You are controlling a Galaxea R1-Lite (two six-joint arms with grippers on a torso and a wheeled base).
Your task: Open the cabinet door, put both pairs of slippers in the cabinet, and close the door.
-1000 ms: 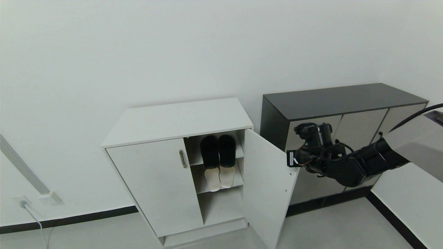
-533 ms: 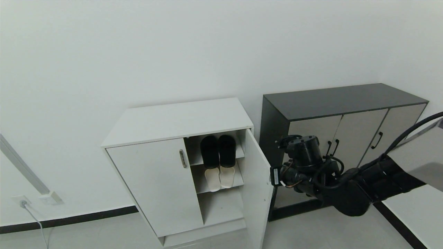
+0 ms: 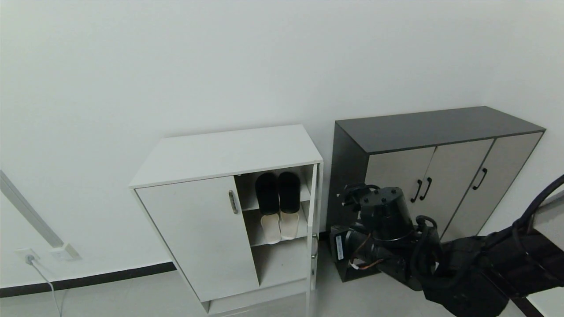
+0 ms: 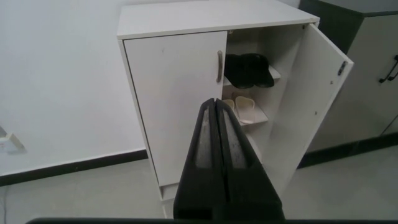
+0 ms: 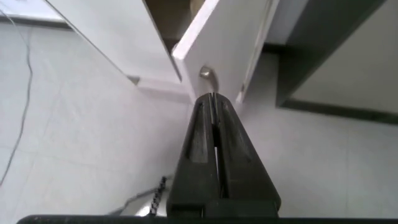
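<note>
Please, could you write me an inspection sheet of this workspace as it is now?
Surface: pale floor under the white cabinet.
Job's things: cabinet door open; black slippers on upper shelf, pale slippers on the shelf below.
Clutter: nothing seen.
Grippers: left gripper jaws shut, empty; right gripper jaws shut, empty, near the door's handle.
Cables: white cord from wall socket.
Surroundings: dark cabinet, doors shut; white wall.

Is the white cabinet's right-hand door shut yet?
No, open: the door stands swung out, with black slippers and beige slippers visible inside.
</note>
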